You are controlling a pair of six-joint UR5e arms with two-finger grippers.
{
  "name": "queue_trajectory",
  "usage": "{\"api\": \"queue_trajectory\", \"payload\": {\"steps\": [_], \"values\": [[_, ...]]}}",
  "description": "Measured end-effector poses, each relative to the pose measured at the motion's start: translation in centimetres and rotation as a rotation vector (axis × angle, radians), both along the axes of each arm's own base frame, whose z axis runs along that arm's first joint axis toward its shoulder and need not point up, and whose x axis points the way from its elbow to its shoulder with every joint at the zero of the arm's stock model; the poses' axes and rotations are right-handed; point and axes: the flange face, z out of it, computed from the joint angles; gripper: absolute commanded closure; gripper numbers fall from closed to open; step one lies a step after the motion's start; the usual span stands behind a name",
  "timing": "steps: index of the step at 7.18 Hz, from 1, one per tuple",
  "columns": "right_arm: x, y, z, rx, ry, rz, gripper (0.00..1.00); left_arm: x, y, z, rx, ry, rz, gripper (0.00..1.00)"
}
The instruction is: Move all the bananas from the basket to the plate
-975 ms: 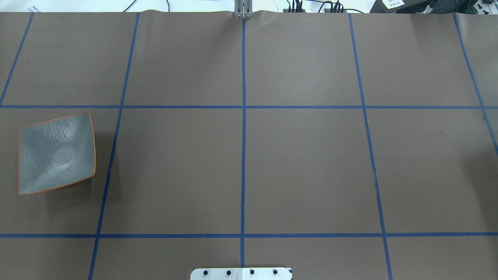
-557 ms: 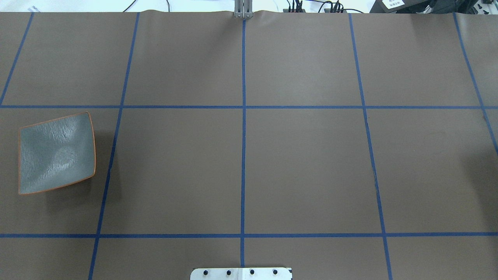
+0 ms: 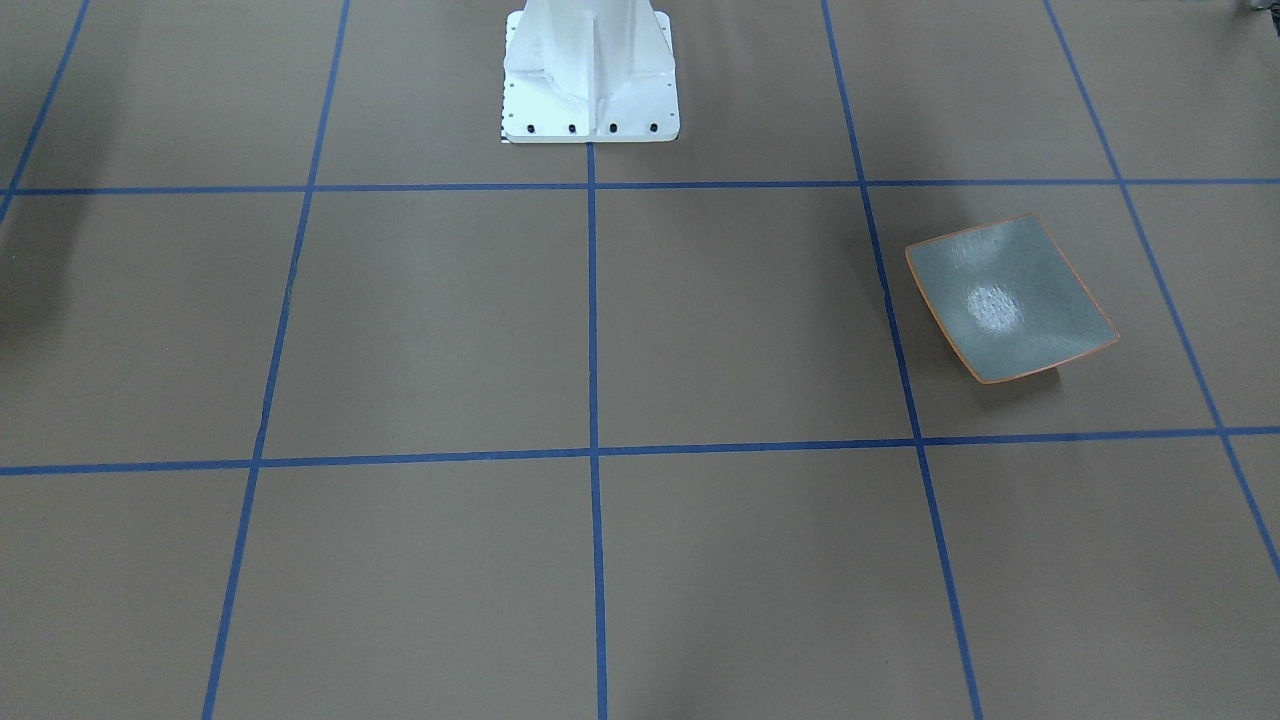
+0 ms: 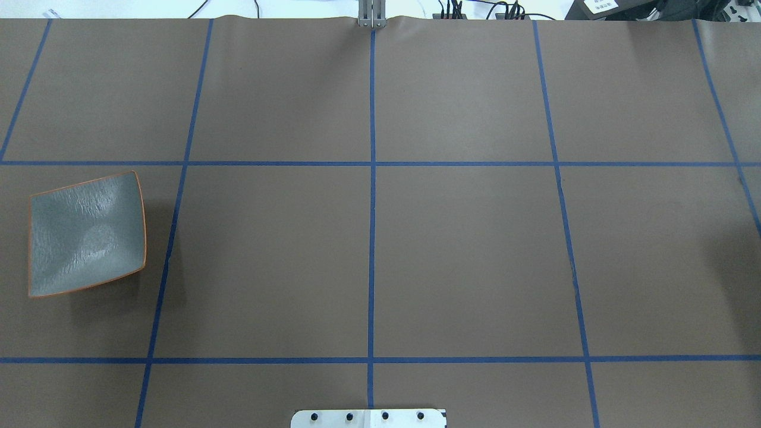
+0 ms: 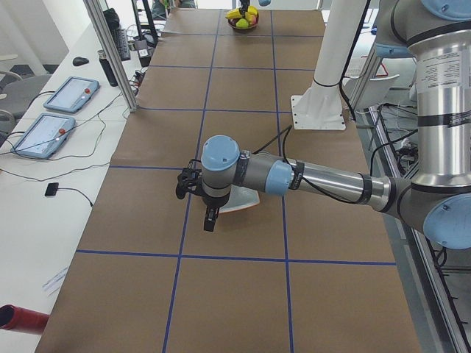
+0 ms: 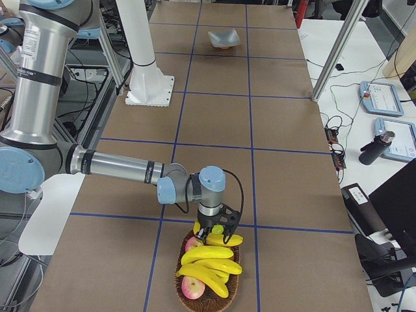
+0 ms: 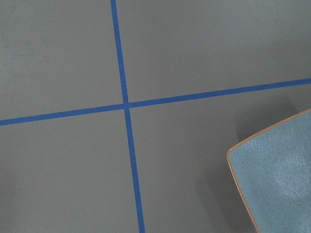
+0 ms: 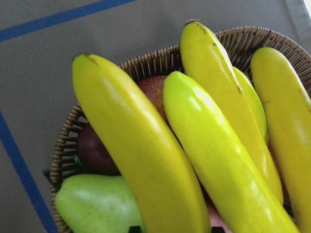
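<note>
Right tool (image 6: pixel 213 233) is at the bananas (image 8: pixel 209 155) piled in the wicker basket (image 8: pixel 150 60) at the right edge of the surface (image 6: pixel 214 117); open or closed, I cannot tell; lifting one may tumble its neighbours out.

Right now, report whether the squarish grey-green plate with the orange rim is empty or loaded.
Empty: the squarish grey-green plate shows only bare glaze from overhead and front; the yellow bananas lie in the woven basket.

Arms (image 5: pixel 335 182): silver tubes, grey joints, pale-blue caps (image 5: pixel 221 152). Black cable (image 6: pixel 240 188) loops at the wrist. White pedestal (image 3: pixel 590 70), black screws (image 3: pixel 571 128) along foot.
</note>
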Motion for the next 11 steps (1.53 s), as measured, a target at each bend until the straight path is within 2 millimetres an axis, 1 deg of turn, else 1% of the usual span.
{"api": "queue_trajectory", "payload": {"steps": [3, 4, 5, 6, 7, 8, 9, 10, 11], "values": [[0.5, 0.3, -2.9, 0.051, -0.011, -0.001, 1.00, 0.1, 0.0, -0.1, -0.012, 0.004, -0.010, 0.00], [0.6, 0.1, -4.1, 0.071, -0.020, 0.002, 1.00, 0.1, -0.1, 0.0, -0.014, 0.005, -0.011, 0.00], [0.4, -0.6, -5.8, 0.102, -0.034, 0.006, 1.00, 0.2, -0.2, -0.2, -0.020, 0.008, -0.017, 0.00], [0.0, -1.8, -8.0, 0.140, -0.064, 0.007, 1.00, 0.4, -0.7, -0.7, -0.028, 0.016, -0.032, 0.00], [-0.9, -3.6, -10.4, 0.178, -0.113, 0.003, 1.00, 0.8, -1.7, -1.7, -0.032, 0.029, -0.046, 0.00], [-2.7, -5.9, -13.3, 0.210, -0.167, -0.001, 1.00, 1.7, -3.0, -3.1, -0.030, 0.059, -0.041, 0.00], [-5.9, -8.5, -16.9, 0.232, -0.215, 0.002, 1.00, 3.3, -4.9, -4.9, -0.032, 0.100, -0.028, 0.00], [-9.7, -10.8, -21.0, 0.248, -0.258, 0.009, 1.00, 5.6, -7.0, -7.4, -0.038, 0.135, -0.018, 0.00], [-13.8, -12.6, -25.2, 0.263, -0.300, 0.009, 1.00, 8.7, -9.1, -10.8, -0.052, 0.165, -0.012, 0.00]]}}
